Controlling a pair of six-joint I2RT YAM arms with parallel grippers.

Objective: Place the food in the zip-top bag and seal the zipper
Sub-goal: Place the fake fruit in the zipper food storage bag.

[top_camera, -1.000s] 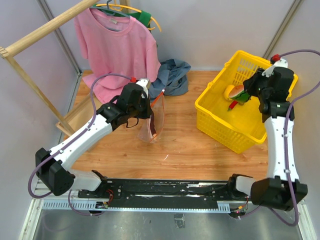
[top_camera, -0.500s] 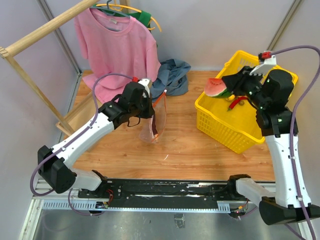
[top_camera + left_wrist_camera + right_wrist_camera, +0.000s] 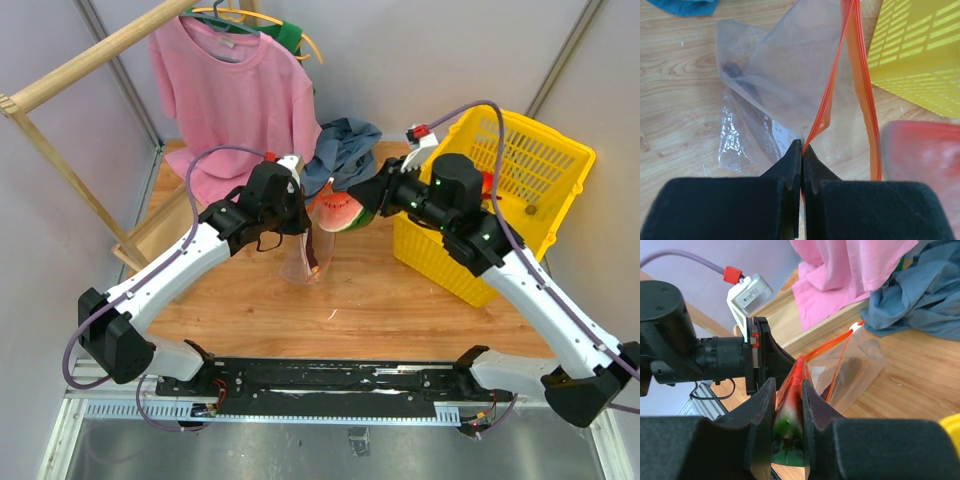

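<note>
My left gripper is shut on the orange-red zipper strip of the clear zip-top bag and holds its mouth open above the table. A dark brown-purple piece lies inside the bag. A small white slider sits at the zipper's far end. My right gripper is shut on the red-and-green watermelon slice and holds it right at the bag's mouth, beside the left gripper. In the right wrist view the slice is pinched between my fingers. A small yellowish piece lies in the basket.
The yellow plastic basket stands at the right of the wooden table. A pink shirt hangs from a wooden rack at the back left. A blue cloth lies crumpled behind the bag.
My right gripper has lifted the watermelon slice out of the yellow basket and carried it left to the bag's mouth. The left gripper has kept hold of the bag.
</note>
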